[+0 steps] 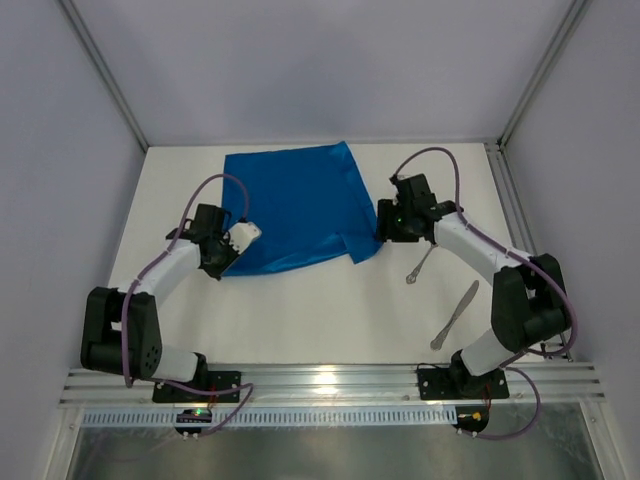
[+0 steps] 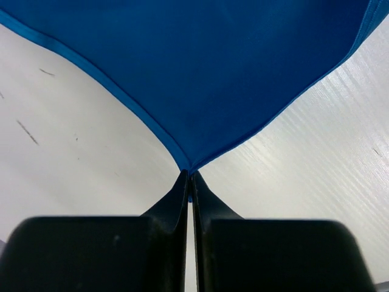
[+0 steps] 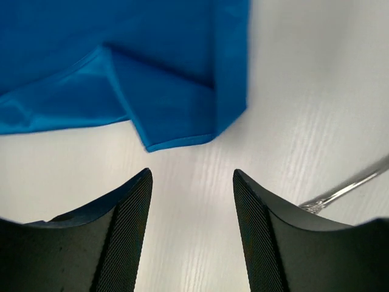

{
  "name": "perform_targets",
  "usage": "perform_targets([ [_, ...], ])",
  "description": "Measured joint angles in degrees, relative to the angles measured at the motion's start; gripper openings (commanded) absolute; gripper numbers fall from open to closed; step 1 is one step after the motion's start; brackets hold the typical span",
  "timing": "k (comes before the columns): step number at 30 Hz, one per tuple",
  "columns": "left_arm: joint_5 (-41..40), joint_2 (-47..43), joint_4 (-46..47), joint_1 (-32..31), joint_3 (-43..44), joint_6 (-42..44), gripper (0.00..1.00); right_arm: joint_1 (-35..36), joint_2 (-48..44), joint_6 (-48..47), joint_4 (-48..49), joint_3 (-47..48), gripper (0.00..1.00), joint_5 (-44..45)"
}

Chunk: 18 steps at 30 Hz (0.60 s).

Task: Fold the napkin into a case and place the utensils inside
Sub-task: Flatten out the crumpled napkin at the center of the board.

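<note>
step: folding napkin (image 1: 295, 205) | left hand (image 2: 189, 180): pinching its near corner | right hand (image 3: 191, 185): wide, empty, beside the folded corner | advice: carry the corner low, match edges squarely

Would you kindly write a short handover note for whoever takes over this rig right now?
Left gripper: shut on the napkin's near left corner.
Right gripper: open, empty, just off the napkin's near right corner.
Utensils: both on the table right of the napkin and apart from it, the second nearer the arm bases.
Done: the napkin's right corner looks doubled over, nothing more.
Left: finish the folding, then put both utensils inside.
</note>
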Motion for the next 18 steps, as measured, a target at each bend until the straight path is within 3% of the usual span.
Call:
perform_targets([
  [6, 0.04, -2.82, -0.09, 0.00, 0.00, -0.26, 0.00, 12.52, -0.07, -8.50, -0.20, 1.38, 0.56, 2.36],
  [18, 0.04, -2.91, -0.07, 0.00, 0.00, -0.68, 0.00, 16.46, 15.28, -17.03, -3.10, 7.26, 0.56, 5.86],
])
